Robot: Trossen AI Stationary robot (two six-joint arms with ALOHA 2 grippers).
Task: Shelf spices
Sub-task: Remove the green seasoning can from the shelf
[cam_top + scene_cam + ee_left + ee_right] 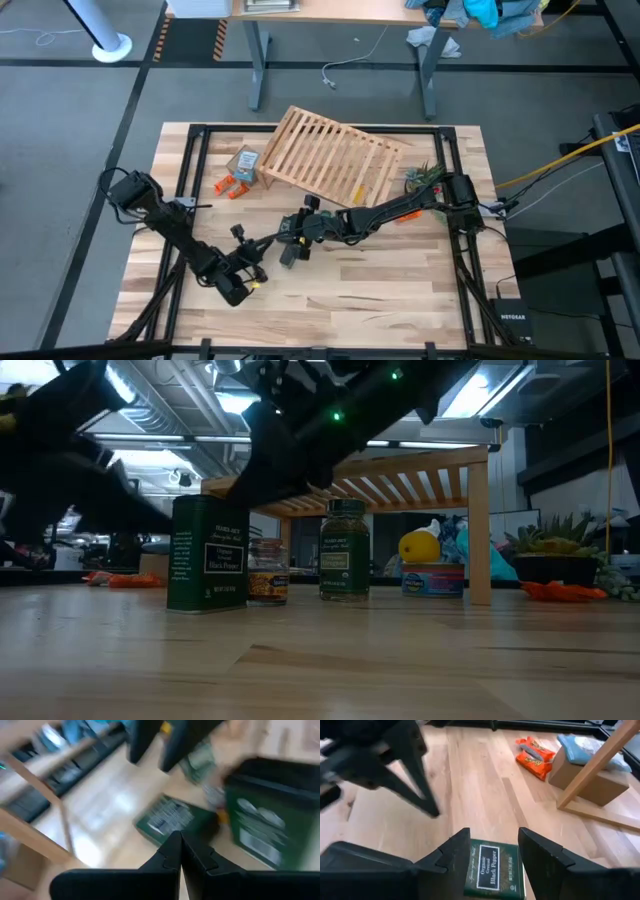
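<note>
A dark green squarish tin [207,555] labelled black pepper stands upright on the table, with the tiny clear glass jar [267,572] and the green round jar [344,550] beside it. My right gripper [492,837] hovers part open above a second black pepper tin, which lies flat beside the upright one. My left gripper [179,837] is shut, near the table's middle [258,272], and faces two dark green tins [172,817] [270,825] that show blurred. The slatted wooden shelf [330,160] stands on its legs beyond them.
A tan cardboard box [245,165] and orange pieces [230,187] lie left of the shelf. A lemon [420,546] and a can [433,578] sit under the shelf. A plant [425,178] stands by the right arm's base. Bare tabletop [380,300] lies toward the near edge.
</note>
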